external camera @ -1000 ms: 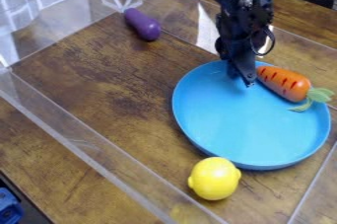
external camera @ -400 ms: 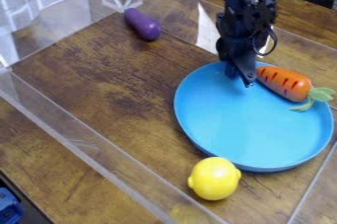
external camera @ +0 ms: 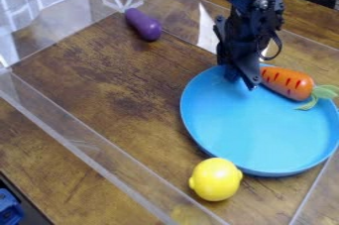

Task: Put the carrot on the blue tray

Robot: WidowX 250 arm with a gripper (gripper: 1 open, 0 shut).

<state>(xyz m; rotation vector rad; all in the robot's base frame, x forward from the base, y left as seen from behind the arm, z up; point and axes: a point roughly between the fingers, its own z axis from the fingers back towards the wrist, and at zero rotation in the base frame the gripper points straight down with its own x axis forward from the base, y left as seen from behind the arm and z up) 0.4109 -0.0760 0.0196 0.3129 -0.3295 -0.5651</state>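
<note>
The carrot [external camera: 287, 82], orange with a green leafy top, lies on the far right part of the blue tray [external camera: 252, 130], its leaves hanging over the rim. My gripper [external camera: 247, 76] points down at the carrot's narrow left end, touching or nearly touching it. The dark fingers look close together. Whether they pinch the carrot's tip does not show from this angle.
A yellow lemon [external camera: 215, 179] sits just off the tray's near edge. A purple eggplant [external camera: 143, 25] lies at the back left. Clear plastic walls [external camera: 79, 145] border the wooden table on the left and front.
The gripper, the carrot and the blue tray have all shifted slightly to the right. The lemon and eggplant have not moved.
</note>
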